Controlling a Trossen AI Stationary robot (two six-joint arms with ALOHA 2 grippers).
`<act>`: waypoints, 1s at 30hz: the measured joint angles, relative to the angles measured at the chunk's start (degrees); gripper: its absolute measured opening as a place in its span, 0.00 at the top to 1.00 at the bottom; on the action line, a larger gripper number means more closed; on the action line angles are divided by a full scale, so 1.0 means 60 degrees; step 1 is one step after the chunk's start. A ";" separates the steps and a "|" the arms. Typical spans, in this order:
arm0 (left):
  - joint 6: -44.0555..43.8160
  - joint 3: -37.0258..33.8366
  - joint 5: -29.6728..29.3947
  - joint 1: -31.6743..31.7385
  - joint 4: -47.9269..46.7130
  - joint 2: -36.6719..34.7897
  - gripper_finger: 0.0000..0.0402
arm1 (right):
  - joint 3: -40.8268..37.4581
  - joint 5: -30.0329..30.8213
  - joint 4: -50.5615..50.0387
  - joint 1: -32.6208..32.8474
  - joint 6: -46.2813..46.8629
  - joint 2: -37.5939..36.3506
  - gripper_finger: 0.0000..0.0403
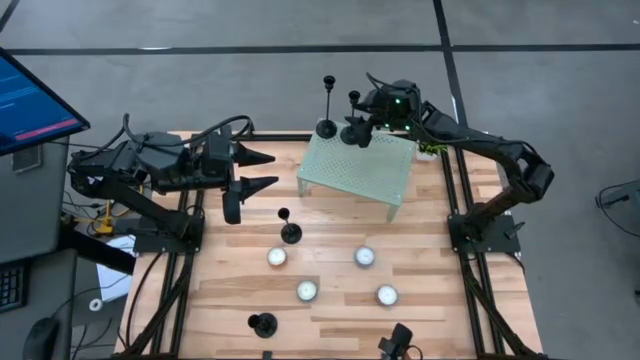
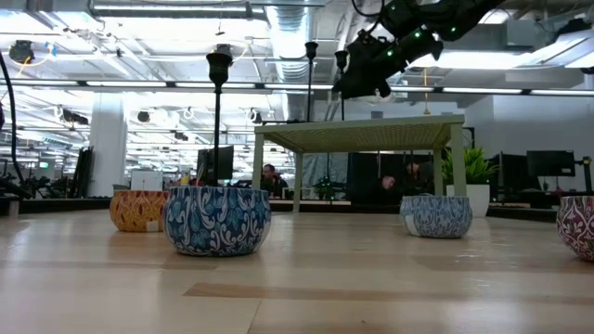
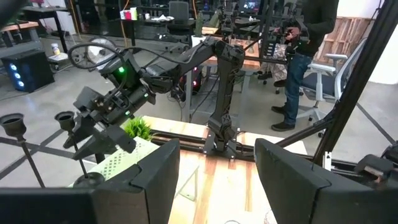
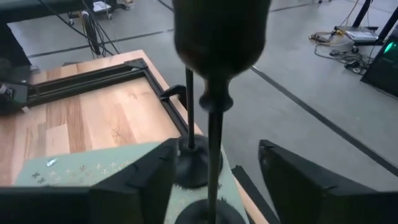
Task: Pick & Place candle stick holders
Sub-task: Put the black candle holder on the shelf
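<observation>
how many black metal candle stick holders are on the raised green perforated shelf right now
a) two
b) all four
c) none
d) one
a) Two matte black metal candle stick holders stand on the pale green perforated shelf: a taller one at its far corner and a shorter one beside it by the right end effector. The other two are on the wooden table.

A candle stick holder (image 4: 214,106) stands upright between the right gripper's (image 4: 214,180) parted fingers (image 4: 140,180), on the pale green perforated stand (image 4: 93,171). A second holder (image 4: 189,146) stands just behind it, near the stand's corner.
</observation>
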 joint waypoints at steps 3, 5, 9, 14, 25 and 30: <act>0.0001 0.0000 0.0000 0.0000 0.0000 0.0000 0.48 | 0.0000 0.0015 -0.0587 0.0000 -0.0028 -0.0495 0.39; -0.0001 0.0000 0.0000 0.0000 -0.0003 0.0000 0.48 | 0.0000 0.0029 -0.1238 0.0000 -0.0159 -0.0992 0.38; 0.0001 0.0000 0.0000 0.0000 0.0001 0.0000 0.48 | 0.0000 0.0254 -0.2725 0.0000 -0.0426 -0.2298 0.39; -0.0001 0.0000 0.0004 0.0000 -0.0003 0.0000 0.48 | 0.0011 0.0273 -0.4159 0.0478 -0.0124 -0.3945 0.41; 0.0000 0.0000 0.0004 0.0000 0.0000 0.0000 0.48 | -0.0300 0.1311 -0.4714 0.5392 0.1837 -0.3085 0.43; -0.0006 0.0000 0.0005 0.0000 0.0001 0.0000 0.48 | -0.0880 0.2528 -0.3972 0.7662 0.2934 -0.1883 0.43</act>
